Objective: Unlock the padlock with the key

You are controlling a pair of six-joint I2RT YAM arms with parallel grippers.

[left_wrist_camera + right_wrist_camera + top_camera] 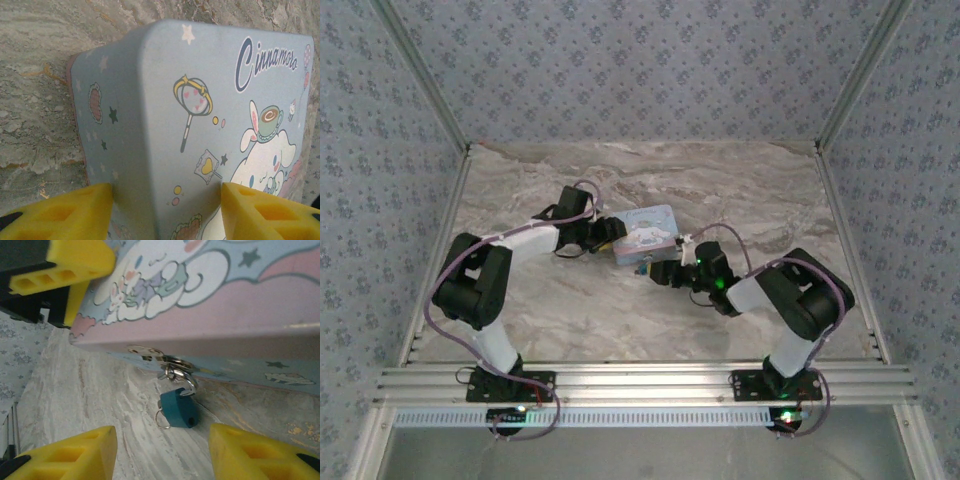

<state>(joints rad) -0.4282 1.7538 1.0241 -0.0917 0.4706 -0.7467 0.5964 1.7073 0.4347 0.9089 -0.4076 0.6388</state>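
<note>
Marble-veined tabletop (pixel 570 315) fills a booth walled with blue floral wallpaper (pixel 620 70); an aluminium rail (pixel 640 378) runs along the near edge, where both arm bases are bolted.

Near the middle of the table lies a light-blue cartoon-printed tin (pixel 645 232), its lid bearing a white long-eared character and the lettering "Cinnamoro"; both arms reach in to it.

At the tin's left end sits the left gripper (pixel 167 200); its yellow fingers (pixel 60 212) straddle a corner of the tin, one against the side wall and the other against the lid, so the tin is clasped between them; the right wrist camera shows one of those fingers (pixel 65 262) lying across the lid's corner.

Just off the tin's near side hangs the right gripper (pixel 162 440); its yellow fingers (pixel 70 452) stand wide apart and hold nothing.

Ahead of that gap lies the padlock (pixel 178 411), a tiny dark teal block hanging at the tin's front wall; its shackle is hooked through the tin's metal hasp (pixel 172 365); a thin wire ring (pixel 161 419) shows at the padlock's lower corner; whether a key is attached I cannot tell.
</note>
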